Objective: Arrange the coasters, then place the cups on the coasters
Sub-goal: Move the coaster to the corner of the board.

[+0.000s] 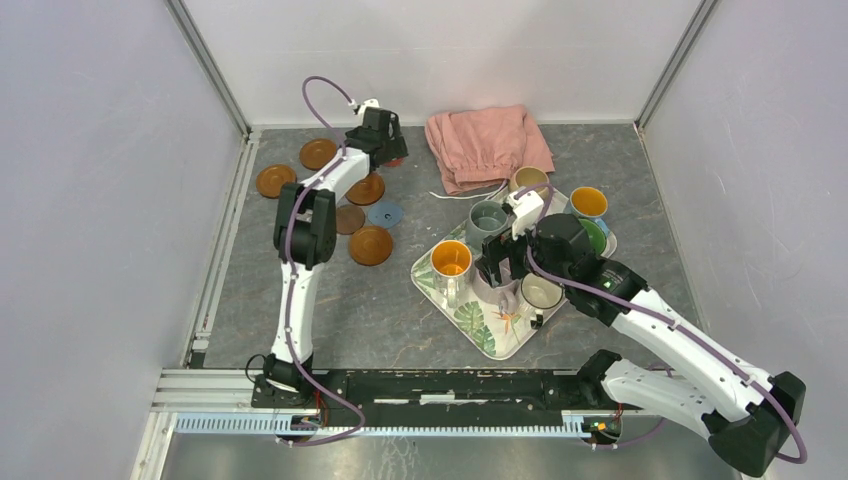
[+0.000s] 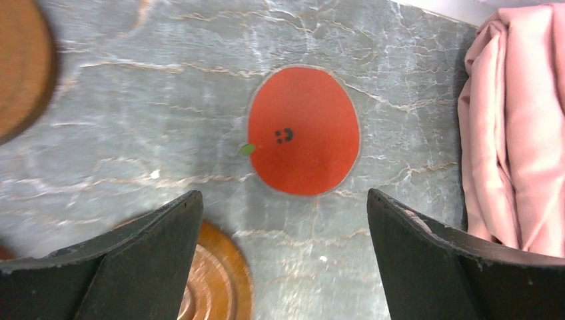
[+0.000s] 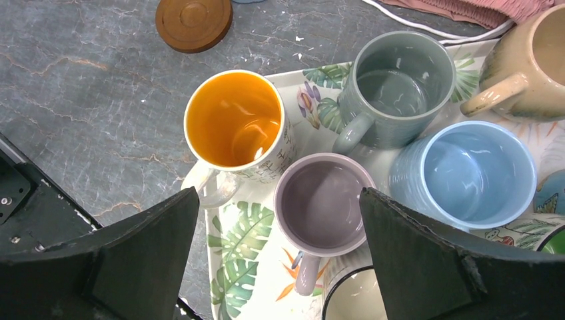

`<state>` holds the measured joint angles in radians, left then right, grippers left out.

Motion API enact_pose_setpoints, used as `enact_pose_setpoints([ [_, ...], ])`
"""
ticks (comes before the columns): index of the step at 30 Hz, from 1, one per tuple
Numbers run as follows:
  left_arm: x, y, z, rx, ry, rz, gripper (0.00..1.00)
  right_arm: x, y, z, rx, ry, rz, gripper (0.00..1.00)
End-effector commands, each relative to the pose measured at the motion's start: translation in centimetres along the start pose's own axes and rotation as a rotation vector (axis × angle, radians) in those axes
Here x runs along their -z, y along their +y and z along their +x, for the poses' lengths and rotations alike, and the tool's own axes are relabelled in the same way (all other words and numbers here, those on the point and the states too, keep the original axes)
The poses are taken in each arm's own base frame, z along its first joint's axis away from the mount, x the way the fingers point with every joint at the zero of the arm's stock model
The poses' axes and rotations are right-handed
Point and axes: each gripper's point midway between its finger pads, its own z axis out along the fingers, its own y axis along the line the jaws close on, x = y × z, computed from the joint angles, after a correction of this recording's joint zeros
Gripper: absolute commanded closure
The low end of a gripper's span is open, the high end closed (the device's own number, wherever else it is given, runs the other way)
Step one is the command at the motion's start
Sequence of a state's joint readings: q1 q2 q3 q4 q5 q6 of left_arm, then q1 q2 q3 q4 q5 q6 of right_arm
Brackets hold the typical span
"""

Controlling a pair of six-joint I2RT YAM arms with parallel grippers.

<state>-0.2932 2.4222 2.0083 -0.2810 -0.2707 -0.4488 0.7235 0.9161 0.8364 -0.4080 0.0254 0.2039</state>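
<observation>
Red, flat and slightly off-round: the red coaster has a small black smiley mark near its middle and a tiny green tab on its left edge. It lies flat on the grey veined table.

Left gripper: fingers spread wide, nothing between them. In the wrist view the red coaster sits just ahead of the fingertips, roughly centred across the gap and clear of both fingers. A brown coaster with a raised rim shows partly behind the left finger. Pink cloth lies to the right, apart from the red coaster.

Top view: other brown coasters and a blue coaster lie loosely grouped on the left part of the table, beside the left arm.

Right gripper: also wide open and holding nothing, above the leaf-patterned tray. The lilac cup stands upright in the gap between the fingers, nearer the right one; contact cannot be told. Around it on the tray, all upright:
- orange-inside cup, at the tray's edge
- grey-green cup
- light blue cup
- beige cup
- rim of a cream cup
</observation>
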Motion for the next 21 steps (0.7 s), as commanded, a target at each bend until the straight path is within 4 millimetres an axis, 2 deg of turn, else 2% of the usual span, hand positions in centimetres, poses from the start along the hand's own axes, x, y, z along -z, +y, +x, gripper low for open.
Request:
enact_pose_setpoints([
  [1, 5.0, 1.8, -6.5, 0.003, -0.138, -0.015, 0.01, 0.7, 0.2, -2.0, 0.014, -0.072, -0.013, 0.02],
  [6, 5.8, 6.4, -6.7, 0.038, -0.130, -0.080, 0.00, -0.1, 0.4, -1.7, 0.011, -0.093, -0.028, 0.02],
  [9, 5.4, 9.5, -7.9, 0.062, -0.138, -0.107, 0.00, -0.6, 0.5, -1.5, 0.003, -0.094, -0.033, 0.02],
  [12, 4.6, 11.0, -9.2, 0.074, -0.151, -0.116, 0.00, -0.6, 0.6, -1.7, -0.003, -0.093, -0.034, 0.02],
  [15, 2.9, 12.3, -10.0, 0.093, -0.147, -0.132, 0.00, -0.8, 0.4, -1.8, 0.012, -0.083, -0.027, 0.02],
  [17, 1.7, 12.2, -10.9, 0.100, -0.158, -0.122, 0.00, -1.0, 0.0, -1.8, 0.025, -0.066, -0.004, 0.02],
  [18, 0.8, 12.4, -10.3, 0.098, -0.146, -0.125, 0.00, -1.1, -0.2, -1.9, 0.027, -0.059, 0.011, 0.02],
  [21, -1.2, 12.3, -10.9, 0.107, -0.158, -0.123, 0.00, -1.7, -0.8, -2.0, 0.040, -0.051, 0.045, 0.02],
])
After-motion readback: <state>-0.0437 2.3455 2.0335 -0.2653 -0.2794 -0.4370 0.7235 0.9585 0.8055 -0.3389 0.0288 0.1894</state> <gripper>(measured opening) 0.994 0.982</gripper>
